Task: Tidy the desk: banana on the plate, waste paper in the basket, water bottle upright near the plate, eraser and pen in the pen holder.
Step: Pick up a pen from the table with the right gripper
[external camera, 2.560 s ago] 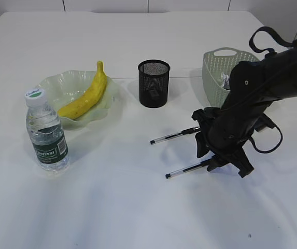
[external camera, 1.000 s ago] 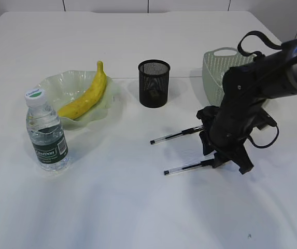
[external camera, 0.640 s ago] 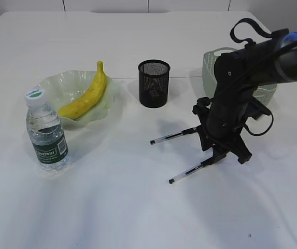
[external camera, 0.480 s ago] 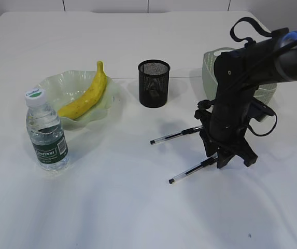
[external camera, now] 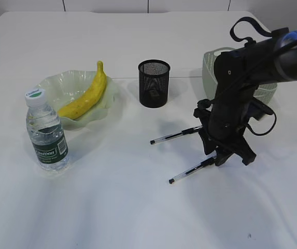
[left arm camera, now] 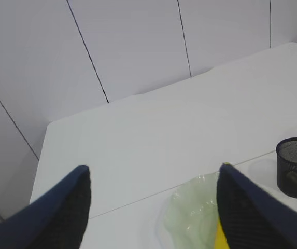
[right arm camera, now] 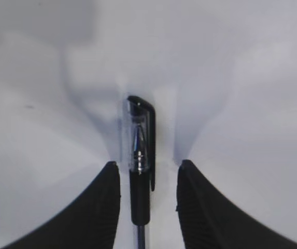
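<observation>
On the white surface [external camera: 138,207] stood one water bottle [external camera: 46,130], upright, just beside one plate [external camera: 60,85] carrying one banana [external camera: 85,97]. One mesh pen holder [external camera: 154,83] stood near the middle with a small dark item inside. Two pens lay right of it: a far pen [external camera: 174,136] and a near pen [external camera: 192,170]. My left jaws [left arm camera: 153,179] hung wide and empty. My right jaws [right arm camera: 148,194] straddled the near pen's capped end, with a gap on each side. One basket [external camera: 213,67] stood behind.
</observation>
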Robot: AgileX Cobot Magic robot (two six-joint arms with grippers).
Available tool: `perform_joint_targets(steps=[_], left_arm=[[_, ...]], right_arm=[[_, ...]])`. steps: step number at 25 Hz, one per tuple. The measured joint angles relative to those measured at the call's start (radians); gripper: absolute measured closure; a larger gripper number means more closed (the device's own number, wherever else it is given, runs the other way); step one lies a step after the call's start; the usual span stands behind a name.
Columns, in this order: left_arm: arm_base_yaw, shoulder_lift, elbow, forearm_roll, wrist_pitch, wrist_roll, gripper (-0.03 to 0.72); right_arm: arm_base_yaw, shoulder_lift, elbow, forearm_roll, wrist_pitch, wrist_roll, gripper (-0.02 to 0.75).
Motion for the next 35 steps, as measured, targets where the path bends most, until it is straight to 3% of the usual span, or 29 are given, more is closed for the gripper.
perform_joint_targets(steps=[35], left_arm=[[0.0, 0.0, 0.0, 0.023, 0.014, 0.0, 0.151]], right_arm=[[0.0, 0.022, 0.0, 0.0, -0.021, -0.005, 0.457]])
